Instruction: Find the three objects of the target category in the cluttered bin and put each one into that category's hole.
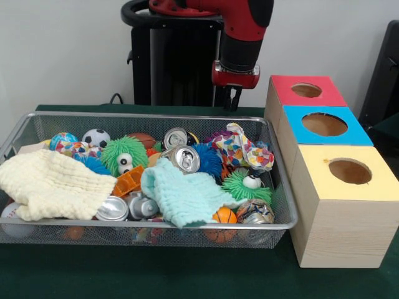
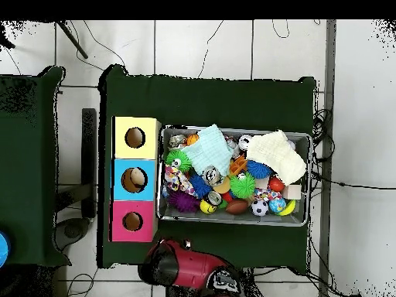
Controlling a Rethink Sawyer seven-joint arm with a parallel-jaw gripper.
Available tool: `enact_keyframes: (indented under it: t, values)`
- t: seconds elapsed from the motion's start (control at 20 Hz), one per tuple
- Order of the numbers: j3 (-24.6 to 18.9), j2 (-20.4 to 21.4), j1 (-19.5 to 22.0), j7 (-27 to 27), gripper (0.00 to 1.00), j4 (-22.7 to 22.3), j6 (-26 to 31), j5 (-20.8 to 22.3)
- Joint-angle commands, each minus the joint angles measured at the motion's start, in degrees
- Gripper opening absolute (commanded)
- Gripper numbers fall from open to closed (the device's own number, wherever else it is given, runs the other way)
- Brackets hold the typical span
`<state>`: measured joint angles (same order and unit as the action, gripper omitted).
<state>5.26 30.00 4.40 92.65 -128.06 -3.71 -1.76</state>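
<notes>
A wire mesh bin [image 1: 283, 205] is piled with clutter. Silver drink cans lie in it, one upright-facing [image 1: 185, 159], one behind it [image 1: 176, 137] and one near the front [image 1: 113, 209]. Among them are a small soccer ball [image 1: 96, 137], an orange basketball [image 1: 224, 216], green furry toys with eyes [image 1: 122, 156] and a blue furry one [image 1: 209, 159]. A cream cloth [image 1: 53, 184], a mint cloth [image 1: 184, 196] and a patterned cloth [image 1: 243, 149] cover part of the pile. My gripper [image 1: 233, 99] hangs beyond the bin's far edge, holding nothing.
Three wooden boxes with round holes stand in a row beside the bin: red-topped [image 1: 282, 93], blue-topped [image 1: 356, 134] and yellow-topped [image 1: 312, 177]. From above, the row reads yellow [image 2: 147, 128], blue [image 2: 120, 179], red [image 2: 118, 221], left of the bin [image 2: 232, 220]. My arm [image 2: 186, 267] is below.
</notes>
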Motion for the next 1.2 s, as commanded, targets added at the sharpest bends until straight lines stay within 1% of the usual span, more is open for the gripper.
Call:
enact_keyframes:
  t: [0.05, 0.45, 0.7, 1.0, 1.2]
  values:
    - [-2.0, -1.9, 2.5, 12.0, 0.0, 3.1, -7.1, 0.9]
    - [-1.9, -1.4, 1.9, 12.2, 0.0, 2.5, -7.3, 0.4]
    - [-2.4, 2.1, 1.5, 12.4, 0.0, 1.1, -4.9, -0.4]
    - [-2.6, 6.8, 0.5, 12.3, 0.0, -0.3, -0.7, -1.9]
    - [-2.8, 7.9, 0.2, 12.2, 0.0, -0.2, 0.8, -2.6]
